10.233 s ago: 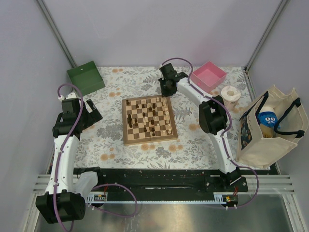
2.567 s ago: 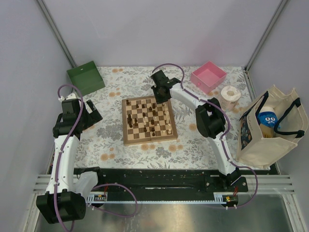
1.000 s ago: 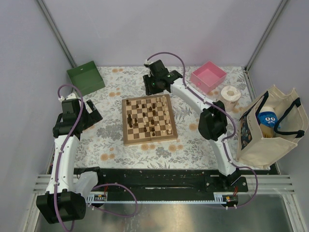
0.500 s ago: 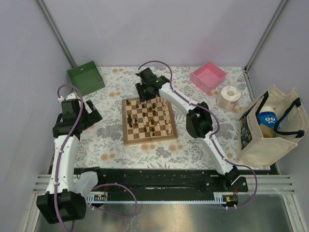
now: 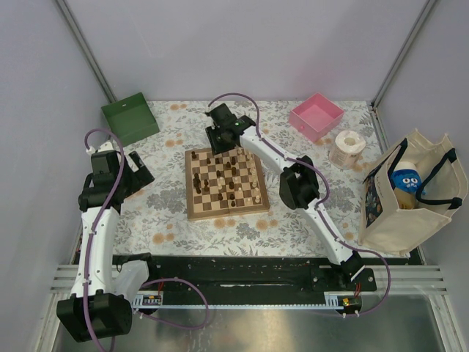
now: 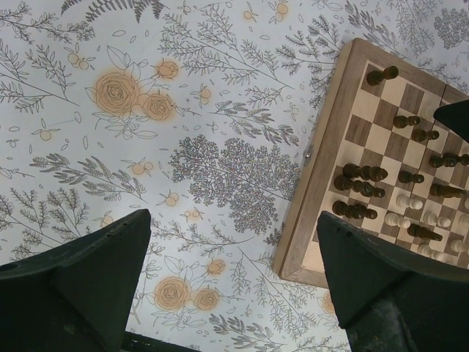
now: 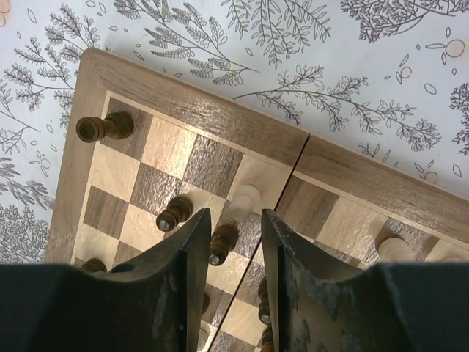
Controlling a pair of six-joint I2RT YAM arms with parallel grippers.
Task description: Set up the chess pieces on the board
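Board, square, of tan-and-brown checked wood (image 5: 227, 213), lies mid floral-patterned table (image 5: 168, 220). Right pincer (image 7: 234, 214) sits over its far edge, jaws narrowly apart about a pale cream turned wooden piece (image 7: 222, 243) (grip cannot be confirmed). Left pincer (image 6: 231, 220) gapes released, left of the board.

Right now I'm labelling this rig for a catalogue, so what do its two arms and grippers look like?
Both the left arm and right arm have white links joined by bulky black joint housings, with a purple cable looping along each. The left gripper and right gripper each carry two matte black, wedge-shaped fingers; the right ones look scuffed grey.
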